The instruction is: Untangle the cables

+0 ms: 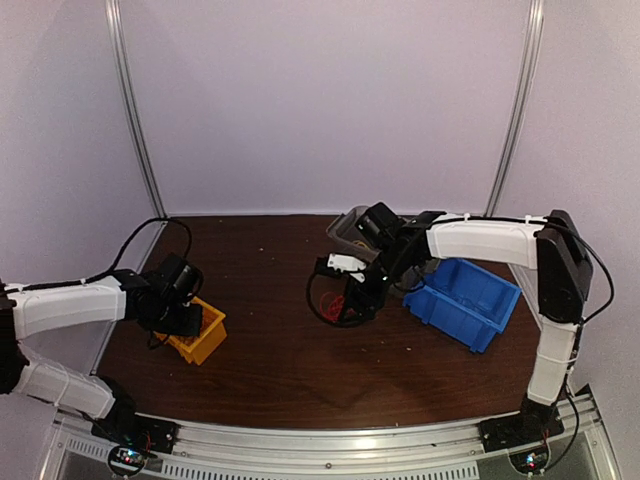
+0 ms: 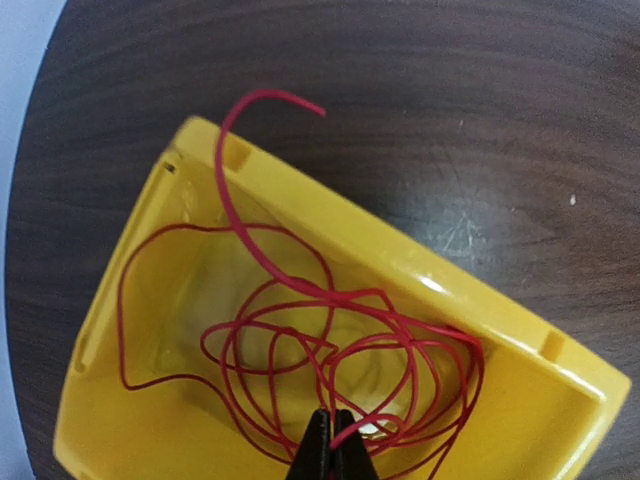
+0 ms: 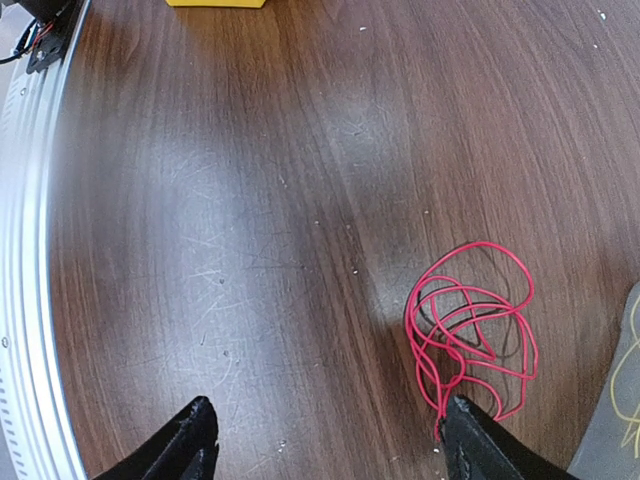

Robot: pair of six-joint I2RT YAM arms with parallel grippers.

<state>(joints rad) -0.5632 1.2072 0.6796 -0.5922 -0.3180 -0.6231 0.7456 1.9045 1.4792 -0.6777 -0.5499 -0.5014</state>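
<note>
Left side: your left end effector (image 2: 330, 448) was closed tip to tip, low inside the yellow bin (image 2: 420, 280). It looked pinched on one strand of the binned red cable (image 2: 300, 290), though the contact sat at the frame edge. That cable lay coiled in loose loops on the bin floor, with one free end arcing out over the far wall. My read: that's a sorted cable, and you were down there to seat it or let go.

Centre: your right end effector (image 3: 335, 445) was spread wide and held nothing, hanging low over the surface (image 3: 250, 200). The loose red cable (image 3: 470, 320) lay on the bare wood in a small overlapped bundle. Its near loop was at or touching the right fingertip, so it wasn't centred between the fingers. I'd shift right before closing, otherwise you'd clip only one loop.

Right: the grey bin (image 3: 612, 430) was just beside that bundle, with a yellow strand (image 3: 628, 400) showing in it. The blue bin (image 1: 465, 298) sat right of the arm's wrist; I couldn't see its contents.
</note>
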